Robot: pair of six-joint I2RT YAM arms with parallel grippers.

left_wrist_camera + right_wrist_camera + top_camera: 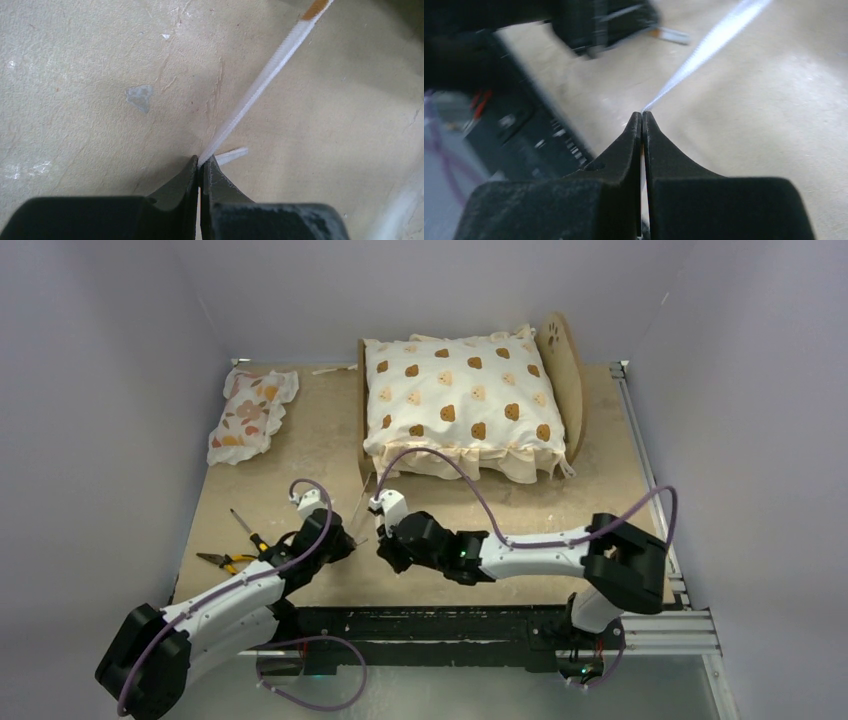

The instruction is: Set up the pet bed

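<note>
Just short of pet bed (566, 365): left gripper (201, 163), right gripper (642, 118), each with jaws pinched together on thin white strip (260, 85) (frame fastening, probably).

Base of light-wood pet bed (572, 365) hidden under cream bear-print cushion (460, 400), thin white ribbed strip (260, 85) cut off at top edge of left wrist view

light: was soft, even, from above; shadows: faint under cushion (455, 455); right wrist view: background blurred, strip (704, 50) smeared
</note>
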